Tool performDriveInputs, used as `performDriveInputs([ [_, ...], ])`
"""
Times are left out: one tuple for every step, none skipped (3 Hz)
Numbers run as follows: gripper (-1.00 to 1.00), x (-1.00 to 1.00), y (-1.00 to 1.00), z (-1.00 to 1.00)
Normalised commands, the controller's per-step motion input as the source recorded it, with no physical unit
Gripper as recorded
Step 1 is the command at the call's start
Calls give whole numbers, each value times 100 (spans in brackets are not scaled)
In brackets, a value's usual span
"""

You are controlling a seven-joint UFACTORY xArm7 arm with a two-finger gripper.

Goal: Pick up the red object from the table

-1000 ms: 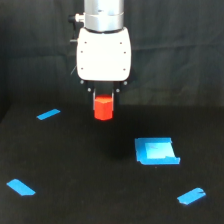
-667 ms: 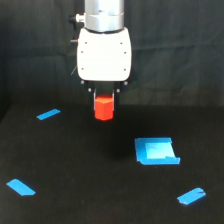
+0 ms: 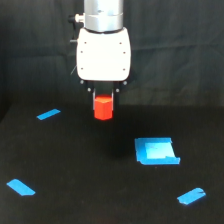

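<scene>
The tool [image 3: 103,98] is closed on the red object [image 3: 103,108] and holds it in the air above the black bench [image 3: 90,170]. A flat blue patch [image 3: 156,151] lies on the bench toward the exterior view's right, well apart from the object.

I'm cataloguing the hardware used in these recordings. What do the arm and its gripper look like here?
The arm is a silver-grey metal cylinder coming down from the top of the view, with a small dark fitting on its left side. Below it sits a boxy white housing with rounded corners and a few small dark screw dots. The gripper under it has short dark fingers. No markings are readable.
</scene>
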Motion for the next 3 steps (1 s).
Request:
performDriveInputs([
  [-93,-2,1,-3],
  [-100,2,5,1],
  [-99,5,10,7],
])
